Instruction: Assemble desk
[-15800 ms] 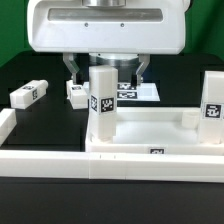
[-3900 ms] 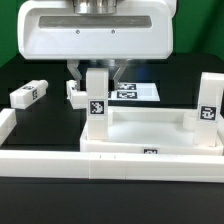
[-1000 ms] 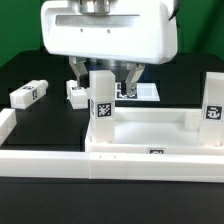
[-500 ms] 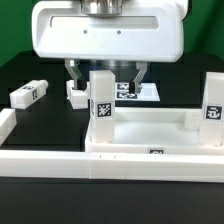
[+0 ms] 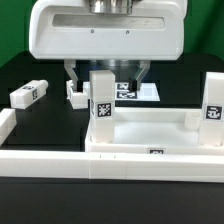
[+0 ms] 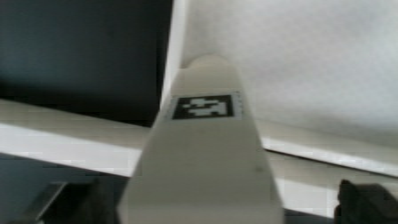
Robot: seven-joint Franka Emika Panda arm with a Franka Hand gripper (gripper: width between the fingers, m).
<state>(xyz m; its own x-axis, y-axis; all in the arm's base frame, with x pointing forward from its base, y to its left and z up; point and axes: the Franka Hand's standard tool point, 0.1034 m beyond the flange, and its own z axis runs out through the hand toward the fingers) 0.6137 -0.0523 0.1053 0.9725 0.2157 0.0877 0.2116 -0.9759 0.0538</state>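
White plastic tray-like desk top [image 5: 140,133] has a short square white tagged leg [image 5: 102,104] standing upright in its corner on the exterior view's left. The two-finger gripper [image 5: 106,76] sits over that corner, jaws wide apart either side, gripping nothing.

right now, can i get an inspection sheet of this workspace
surface: black table, flat and dark
job's things: desk top lying flat. Two upright legs stand at its corners, one at the exterior view's left and one at its right. Two loose legs lie on the table behind it.
clutter: nothing seen
grippers: gripper open, jaws either side of the top of the upright leg at the exterior view's left, holding nothing
cables: nothing seen
surroundings: marker board flat behind the desk top; white rails along the front and the exterior view's left
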